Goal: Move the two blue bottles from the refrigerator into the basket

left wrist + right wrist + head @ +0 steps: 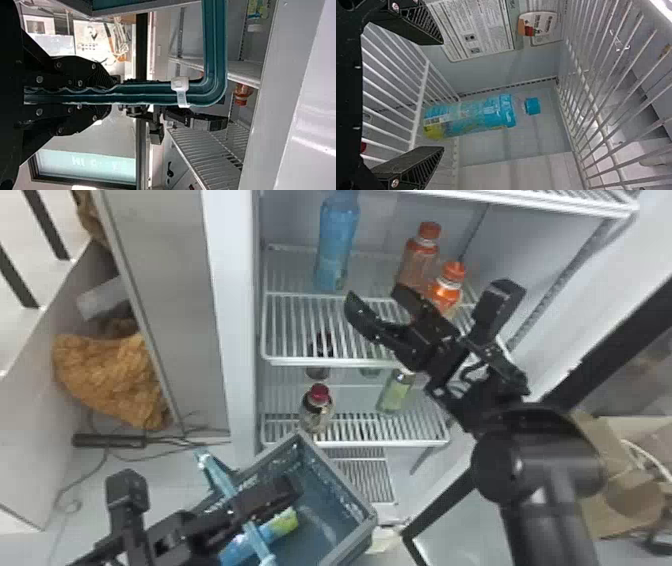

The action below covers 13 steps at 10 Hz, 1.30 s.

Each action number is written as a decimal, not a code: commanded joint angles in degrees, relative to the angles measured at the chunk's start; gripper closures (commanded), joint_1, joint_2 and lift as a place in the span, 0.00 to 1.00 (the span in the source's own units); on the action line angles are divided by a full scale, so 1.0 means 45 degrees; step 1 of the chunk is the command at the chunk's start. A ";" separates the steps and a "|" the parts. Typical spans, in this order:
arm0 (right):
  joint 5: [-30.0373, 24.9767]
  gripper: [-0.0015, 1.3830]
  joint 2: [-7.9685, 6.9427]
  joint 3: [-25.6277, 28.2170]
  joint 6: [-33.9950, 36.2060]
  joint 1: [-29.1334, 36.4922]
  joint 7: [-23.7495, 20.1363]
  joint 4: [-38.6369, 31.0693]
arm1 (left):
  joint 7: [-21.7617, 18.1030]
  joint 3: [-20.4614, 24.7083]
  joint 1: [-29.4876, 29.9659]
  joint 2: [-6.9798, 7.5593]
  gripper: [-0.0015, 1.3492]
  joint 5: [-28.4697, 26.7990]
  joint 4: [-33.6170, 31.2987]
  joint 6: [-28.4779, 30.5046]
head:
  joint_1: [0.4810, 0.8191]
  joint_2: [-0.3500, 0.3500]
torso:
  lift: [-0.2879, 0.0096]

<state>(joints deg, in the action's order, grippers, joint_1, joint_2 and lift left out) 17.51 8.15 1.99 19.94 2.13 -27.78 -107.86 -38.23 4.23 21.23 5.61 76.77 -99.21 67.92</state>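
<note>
Inside the refrigerator (pixel 227 315), the shelf edge (pixel 295 362) could be catching a low reach, toppling the upright blue bottle (pixel 336 245). The left gripper's (pixel 112 95) fingers are pinching the handle (pixel 216 43) of the basket (pixel 340 492), where the other blue bottle (pixel 286 521) is lying; that bar is crossing the opening and may be deflecting a drop. The right gripper's (pixel 376 297) fingers are standing spread, empty. The shelf bottle is showing clear blue, yellow-green low down, under a small blue cap (pixel 533 106).

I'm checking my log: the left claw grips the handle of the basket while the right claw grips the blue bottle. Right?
Not quite: the head view shows the right claw open, short of the blue bottle. The left claw grips the handle of the basket.
</note>
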 commanded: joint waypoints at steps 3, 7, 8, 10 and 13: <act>-0.0133 0.07 0.0005 -0.0570 0.0069 -0.1225 0.0255 0.1173 | -0.0001 -0.0026 -0.0063 0.0003 0.89 0.0002 0.0000 0.0000 | 0.63 0.24 | 0.93; -0.0260 0.07 0.0024 -0.1256 0.0006 -0.2569 0.0665 0.2579 | -0.0001 -0.0026 -0.0125 0.0003 0.89 -0.0024 0.0031 0.0000 | 0.63 0.28 | 0.93; -0.0260 0.07 0.0005 -0.1434 -0.0244 -0.2819 0.0841 0.2954 | -0.0001 -0.0001 -0.0125 0.0003 0.89 0.0002 0.0031 0.0000 | 0.63 0.29 | 0.93; -0.0311 0.07 -0.0054 -0.1687 -0.0463 -0.3350 0.1095 0.3735 | -0.0001 -0.0001 -0.0125 0.0003 0.89 0.0002 0.0031 0.0000 | 0.63 0.30 | 0.93; -0.0489 0.07 -0.0093 -0.2221 -0.0681 -0.4194 0.1622 0.4641 | -0.0001 -0.0001 -0.0125 0.0042 0.89 0.0002 0.0031 0.0031 | 0.63 0.32 | 0.93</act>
<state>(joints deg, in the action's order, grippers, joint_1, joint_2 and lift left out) 15.47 7.75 -7.60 17.03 -16.08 -20.50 -87.74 -38.23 4.24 20.65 5.78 76.78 -99.07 68.00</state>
